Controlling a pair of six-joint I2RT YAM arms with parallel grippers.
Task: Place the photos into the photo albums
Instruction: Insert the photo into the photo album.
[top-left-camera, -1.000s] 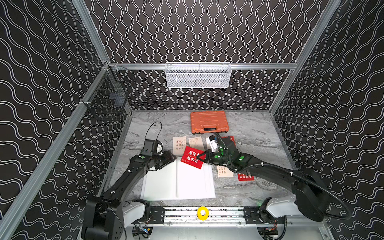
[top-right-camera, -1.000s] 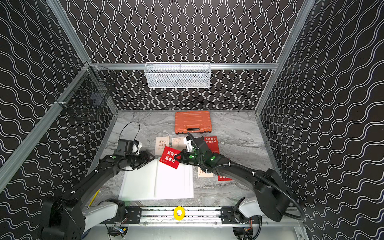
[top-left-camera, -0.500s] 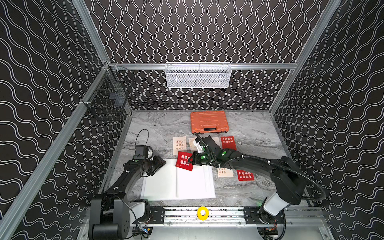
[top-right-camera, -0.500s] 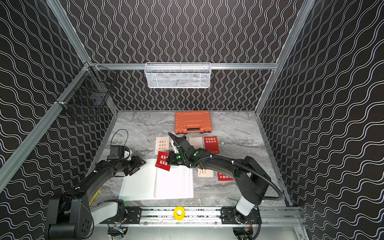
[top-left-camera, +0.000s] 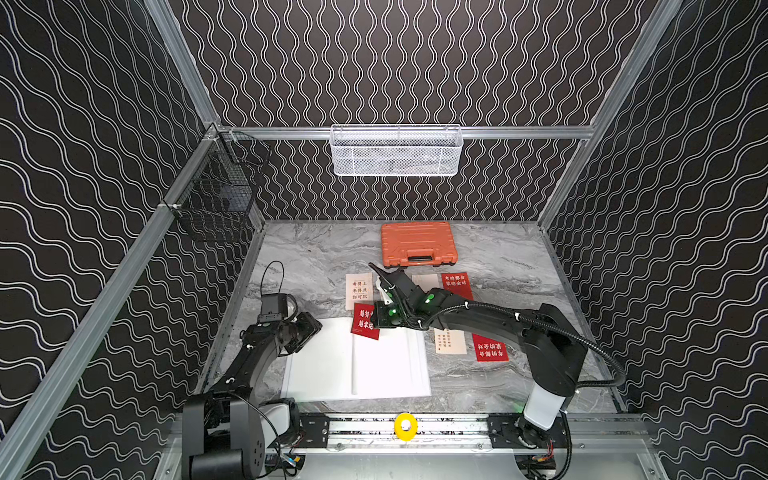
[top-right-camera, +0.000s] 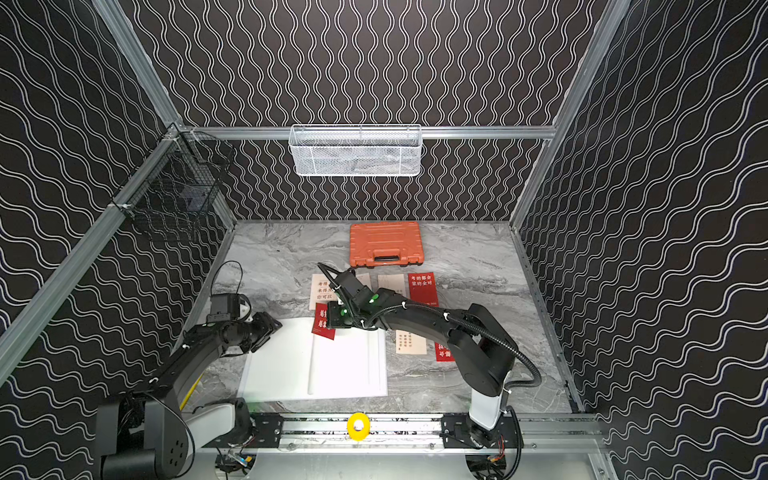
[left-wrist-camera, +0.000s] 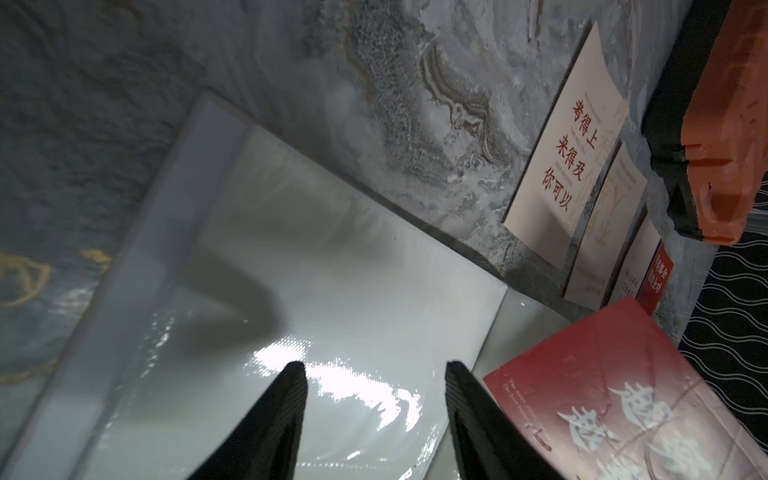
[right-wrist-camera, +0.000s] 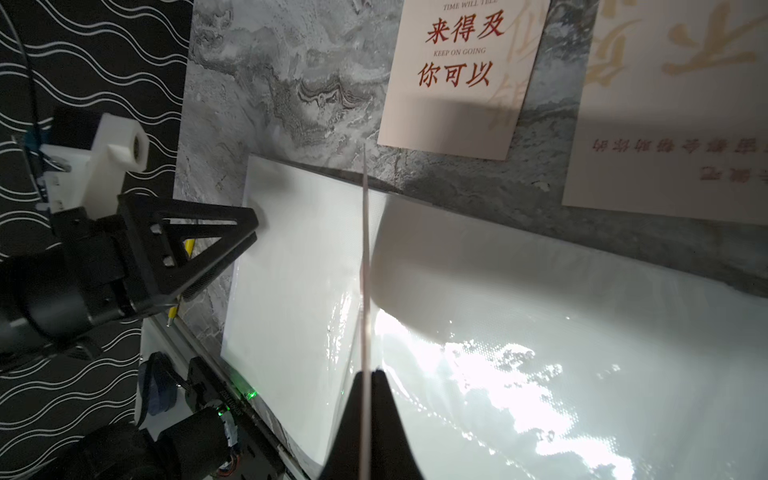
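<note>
The photo album (top-left-camera: 332, 370) (top-right-camera: 286, 370) lies open near the front, its white glossy pages up. My right gripper (top-left-camera: 376, 322) (top-right-camera: 330, 322) is shut on a red photo (top-left-camera: 365, 322) (top-right-camera: 323, 326), held over the album's far edge near the spine. In the right wrist view that photo (right-wrist-camera: 364, 249) shows edge-on between the closed fingers (right-wrist-camera: 382, 399). My left gripper (top-left-camera: 309, 328) (top-right-camera: 270, 328) (left-wrist-camera: 374, 368) is open over the album's far left corner, holding nothing. The red photo (left-wrist-camera: 623, 395) stands beside it. Other photos lie behind and right of the album: four cream (top-left-camera: 449, 343), two red (top-left-camera: 489, 353).
An orange tool case (top-left-camera: 417, 249) sits at the back of the marble table. A white mesh basket (top-left-camera: 395, 151) hangs on the back wall and a black wire basket (top-left-camera: 220, 203) on the left wall. The arms' rail (top-left-camera: 457, 428) runs along the front edge.
My right gripper has carried the red photo leftward to the album's far edge. My left gripper has drawn back a little toward the album's left corner.
</note>
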